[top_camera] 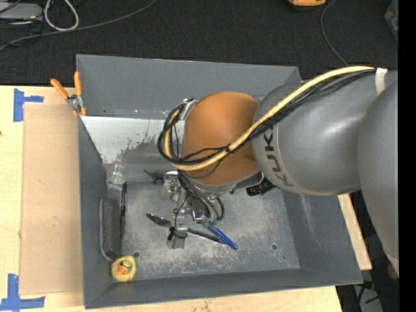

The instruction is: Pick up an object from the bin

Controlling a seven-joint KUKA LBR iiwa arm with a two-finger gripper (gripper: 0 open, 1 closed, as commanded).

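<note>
The tool (176, 234) is down on the floor of the grey metal bin (195, 77), a little left of the middle and towards the near wall. Its tip stands between two small things. Whether it is open or closed cannot be told, and nothing can be seen gripped in it.

Just right of the tip lies a blue pen (223, 240). It is slim and lies flat, slanting towards the near right, with a short green part at the end nearest the tool. That end reaches up to the tool; whether the two touch cannot be told. Just left of the tip lies a dark metal piece (158, 219), thin and pointed, with its sharp end aimed left. Its kind is not clear.

The letters "KUK" can be read in dark print on the grey arm (325, 148), which comes in from the right. An orange cover (218, 135) sits at its wrist, and yellow and black cables (312, 86) run along it.

More of the bin's load lies along its left side, well apart from the tool. A long dark strip (110, 229) lies against the left wall. A yellow round thing (123, 268) sits in the near left corner. A clear plastic piece (116, 172) lies further back.
</note>
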